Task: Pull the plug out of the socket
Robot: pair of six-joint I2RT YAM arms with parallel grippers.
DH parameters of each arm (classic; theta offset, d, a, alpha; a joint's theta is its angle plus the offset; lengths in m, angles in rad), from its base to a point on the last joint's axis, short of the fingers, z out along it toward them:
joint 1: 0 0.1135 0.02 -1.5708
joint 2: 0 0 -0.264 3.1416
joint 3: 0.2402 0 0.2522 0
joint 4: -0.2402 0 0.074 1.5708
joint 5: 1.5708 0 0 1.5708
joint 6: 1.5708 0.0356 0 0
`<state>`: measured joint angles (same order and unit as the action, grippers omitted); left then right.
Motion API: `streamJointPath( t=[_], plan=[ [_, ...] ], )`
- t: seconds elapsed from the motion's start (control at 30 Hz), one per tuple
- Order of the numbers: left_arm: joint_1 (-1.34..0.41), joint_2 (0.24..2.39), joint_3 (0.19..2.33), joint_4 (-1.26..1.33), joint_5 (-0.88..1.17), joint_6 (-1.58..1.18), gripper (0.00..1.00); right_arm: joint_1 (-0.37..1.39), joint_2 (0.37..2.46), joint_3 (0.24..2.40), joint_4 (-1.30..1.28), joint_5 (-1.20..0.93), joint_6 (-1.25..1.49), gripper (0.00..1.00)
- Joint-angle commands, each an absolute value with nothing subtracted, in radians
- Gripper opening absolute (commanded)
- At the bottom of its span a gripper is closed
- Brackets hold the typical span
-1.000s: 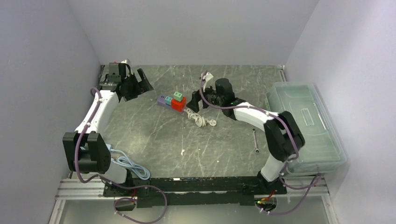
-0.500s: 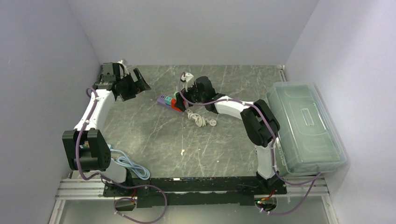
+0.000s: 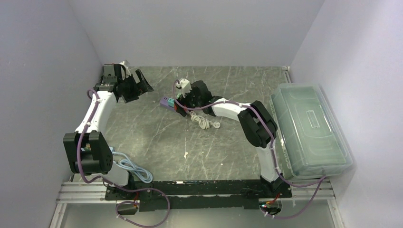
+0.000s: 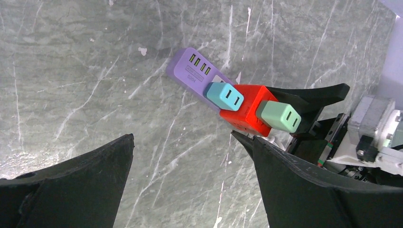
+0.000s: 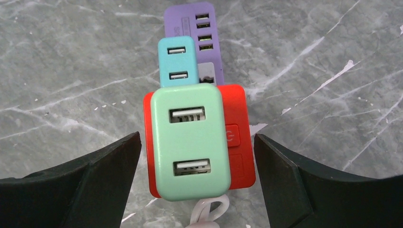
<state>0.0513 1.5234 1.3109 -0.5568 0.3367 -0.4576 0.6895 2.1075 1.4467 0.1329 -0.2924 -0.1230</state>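
The socket strip (image 5: 237, 137) lies flat on the table (image 3: 157, 137), purple with a red block on it. 2 plugs stand in it: a mint-green plug (image 5: 189, 145) on the red part and a smaller cyan plug (image 5: 177, 61) just beside it, toward the purple end. The right hand (image 5: 197, 137) reaches in at a slant from the cord end with its fingers (image 5: 109, 166) spread wide, 1 on each side of the red block and both clear of its flanks. It grasps nothing. The left hand (image 4: 190, 137) is released too, fingers wide apart, hovering well to the left of the strip and pointed at it.

The step in hand looks like closing on the red block. To do it well, the right hand should come down far enough that the pads meet the block's flat sides rather than its rounded top corners. It should also be centred so both pads land together (a lopsided squeeze would likely skid the light strip across the table), and it should steer clear of the cyan plug. Once clamped, the pull wants to go straight up along the prongs, without rocking. Nothing pins the strip, so it may lift with the block. The left hand pressing down on the purple end would likely prevent that.
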Motion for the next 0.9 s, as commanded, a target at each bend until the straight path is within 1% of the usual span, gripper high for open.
streamJointPath(
  t=[0.0, 0.03, 0.1, 0.17, 0.2, 0.27, 0.33, 0.4, 0.43, 0.47, 0.5, 0.7, 0.87],
  plan=[
    [0.051, 1.527, 1.321, -0.529, 0.363, -0.456, 0.99, 0.705, 2.113, 1.489, 0.137, -0.243, -0.156, 0.91],
    [0.052, 1.529, 1.322, -0.531, 0.365, -0.454, 0.99, 0.707, 2.112, 1.485, 0.140, -0.238, -0.155, 0.87],
    [0.052, 1.531, 1.323, -0.533, 0.371, -0.455, 0.99, 0.707, 2.103, 1.472, 0.151, -0.229, -0.149, 0.74],
    [0.052, 1.532, 1.324, -0.533, 0.383, -0.458, 0.99, 0.709, 2.090, 1.450, 0.166, -0.226, -0.145, 0.58],
    [0.052, 1.532, 1.323, -0.533, 0.388, -0.460, 0.99, 0.711, 2.080, 1.437, 0.174, -0.223, -0.142, 0.52],
    [0.052, 1.532, 1.321, -0.526, 0.404, -0.464, 0.99, 0.717, 2.054, 1.409, 0.189, -0.216, -0.138, 0.43],
    [0.051, 1.533, 1.313, -0.515, 0.423, -0.469, 0.99, 0.726, 2.028, 1.380, 0.199, -0.209, -0.134, 0.28],
    [0.051, 1.532, 1.307, -0.505, 0.446, -0.477, 0.99, 0.735, 1.998, 1.352, 0.205, -0.195, -0.123, 0.15],
    [0.052, 1.532, 1.303, -0.500, 0.459, -0.482, 0.99, 0.740, 1.973, 1.330, 0.219, -0.184, -0.114, 0.07],
    [0.052, 1.531, 1.299, -0.494, 0.475, -0.489, 0.99, 0.747, 1.955, 1.303, 0.231, -0.176, -0.102, 0.03],
    [0.052, 1.530, 1.293, -0.484, 0.491, -0.496, 0.99, 0.754, 1.920, 1.270, 0.260, -0.158, -0.088, 0.00],
    [0.048, 1.534, 1.252, -0.451, 0.562, -0.528, 0.99, 0.816, 1.733, 1.026, 0.425, -0.020, 0.011, 0.00],
    [0.034, 1.538, 1.152, -0.362, 0.665, -0.585, 0.99, 0.866, 1.598, 0.867, 0.559, 0.105, 0.092, 0.00]
  ],
)
